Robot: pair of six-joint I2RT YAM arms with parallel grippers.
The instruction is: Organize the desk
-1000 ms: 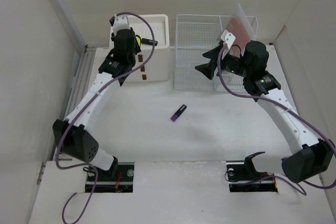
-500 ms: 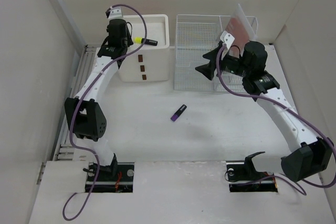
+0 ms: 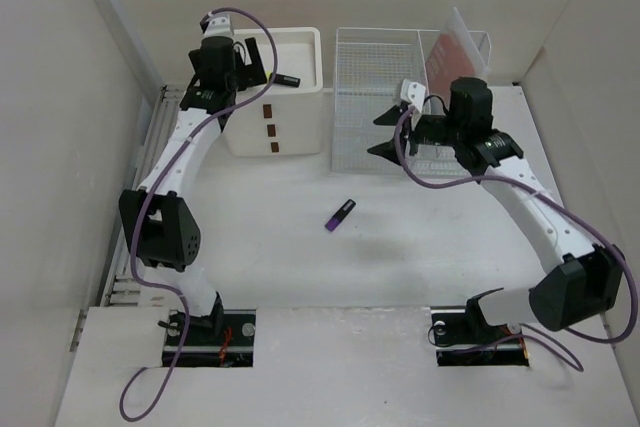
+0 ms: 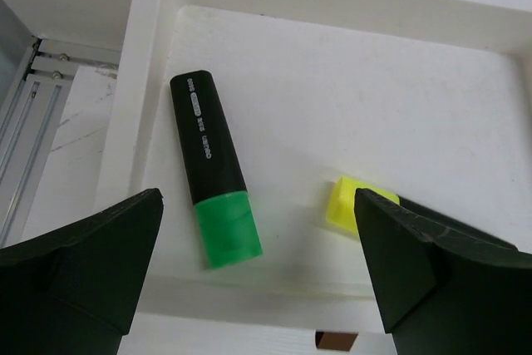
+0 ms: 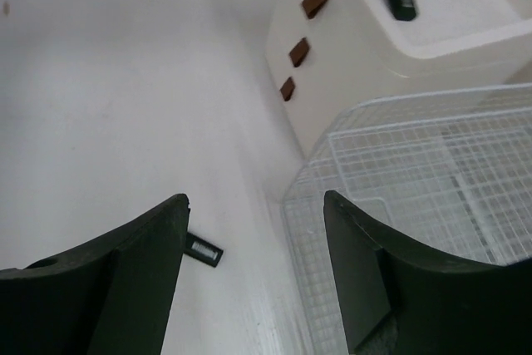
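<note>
On the white desk lies a purple marker; its dark end shows beside my right gripper's left finger. My left gripper hangs open over the tray top of the cream drawer box. Under it in the tray lies a black highlighter with a green cap, free between the fingers. A yellow-capped highlighter lies beside it, partly hidden by the right finger. My right gripper is open and empty, over the front left corner of the wire-mesh rack.
The rack stands right of the drawer box and holds a reddish notebook leaning at its back right. A grey rail runs along the desk's left edge. Side walls close in left and right.
My left gripper moved down over the tray and opened; the green-capped highlighter now lies loose there. The right gripper has dropped a little toward the rack's front.
</note>
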